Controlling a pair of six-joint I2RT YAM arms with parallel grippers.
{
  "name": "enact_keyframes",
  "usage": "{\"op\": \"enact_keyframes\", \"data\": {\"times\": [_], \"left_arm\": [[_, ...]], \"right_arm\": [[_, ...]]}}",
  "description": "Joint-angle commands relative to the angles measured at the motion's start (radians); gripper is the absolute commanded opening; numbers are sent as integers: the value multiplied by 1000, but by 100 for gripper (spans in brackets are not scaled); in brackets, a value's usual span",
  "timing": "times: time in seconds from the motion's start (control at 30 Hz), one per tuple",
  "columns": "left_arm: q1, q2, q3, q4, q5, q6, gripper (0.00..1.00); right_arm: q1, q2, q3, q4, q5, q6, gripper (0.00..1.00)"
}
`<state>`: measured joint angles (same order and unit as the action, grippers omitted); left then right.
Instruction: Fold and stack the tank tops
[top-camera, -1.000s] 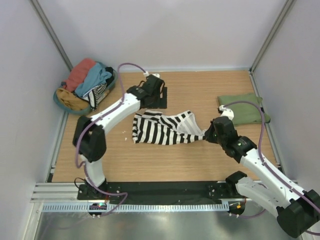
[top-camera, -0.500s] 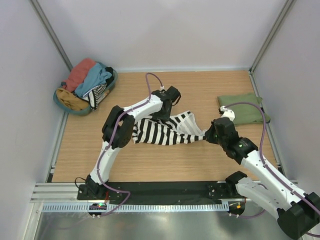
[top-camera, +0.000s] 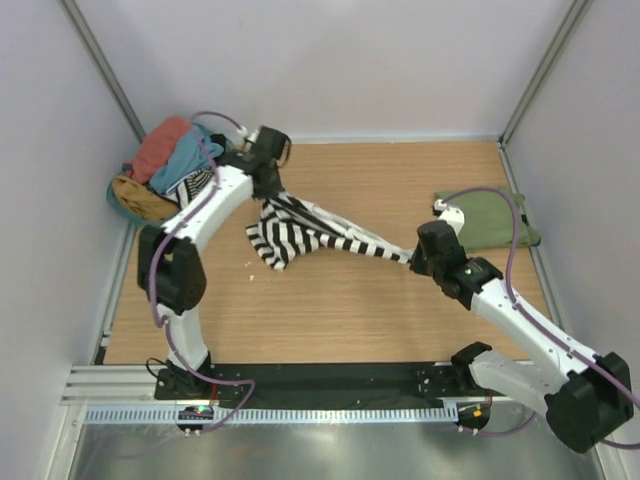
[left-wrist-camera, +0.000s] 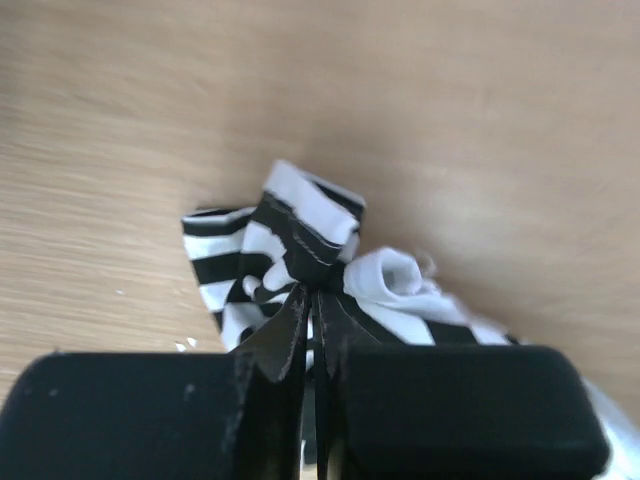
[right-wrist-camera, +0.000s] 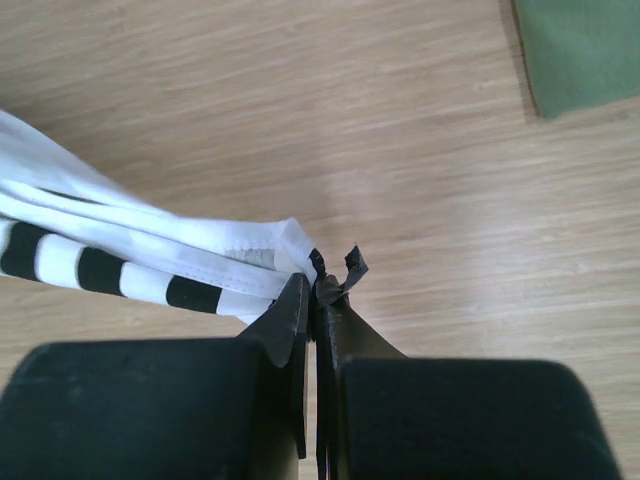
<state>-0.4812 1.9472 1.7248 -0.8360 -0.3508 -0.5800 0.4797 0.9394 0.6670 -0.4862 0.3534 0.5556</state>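
Nearest the bases, the right gripper (top-camera: 412, 258) is seen from above at the right-hand end of the striped tank top (top-camera: 300, 230), a little right of the middle of the wooden table (top-camera: 380, 310). Its hold cannot be judged from overhead, where the wrist covers the fingers. In the right wrist view the jaws are shown pressed together on a thin, white-hemmed edge of the cloth, and a small dark tab of fabric sticks out just past the tips.

From overhead the striped top is seen drawn out into a narrow band between the two grippers. It widens toward the left, where a loose bunch hangs lower. Whether that bunch touches the table cannot be told. This whole span is given by the overhead view alone, since each wrist camera shows only its own end.

Farther back and to the left, the left gripper (top-camera: 268, 192) is found at the other end. In the left wrist view its jaws are shown closed on a crumpled fold of black and white, which bulges out just beyond the tips above bare wood.

At the right edge of the table, beyond the right gripper and well apart from the striped top, the olive green tank top (top-camera: 490, 215) is laid folded flat. One corner of it is caught at the top right of the right wrist view.

Farthest off, in the far left corner, a basket (top-camera: 118, 200) is seen only from overhead. A salmon-red garment (top-camera: 160, 142) and a light blue garment (top-camera: 192, 155) are heaped in it.
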Motion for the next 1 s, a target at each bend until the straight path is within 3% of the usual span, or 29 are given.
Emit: {"op": "enact_keyframes", "data": {"times": [0.0,0.07,0.13,0.2,0.23,0.27,0.4,0.53,0.73,0.97], "left_arm": [[84,-172,50,77,13,-17,5],[99,-182,93,40,27,3,22],[102,-192,143,-18,15,31,25],[102,-214,128,-29,10,35,51],[102,-224,112,-20,18,34,72],[102,-247,89,-8,60,34,75],[72,-269,-36,56,159,37,79],[-38,-223,-65,74,131,77,77],[-126,-67,-7,67,147,92,75],[-158,117,165,81,193,80,76]], "right_arm": [[-10,70,130,49,88,-25,1],[-9,70,170,47,94,-32,1],[-9,47,180,57,87,-42,1],[-9,3,174,61,87,-43,1],[-9,-13,171,61,81,-46,1],[-9,-33,163,57,69,-46,1],[-10,-60,137,25,45,-39,1],[-9,-85,102,3,38,-37,1],[-9,-119,40,-2,3,-23,1],[-9,-97,2,24,-27,-6,1]]}}
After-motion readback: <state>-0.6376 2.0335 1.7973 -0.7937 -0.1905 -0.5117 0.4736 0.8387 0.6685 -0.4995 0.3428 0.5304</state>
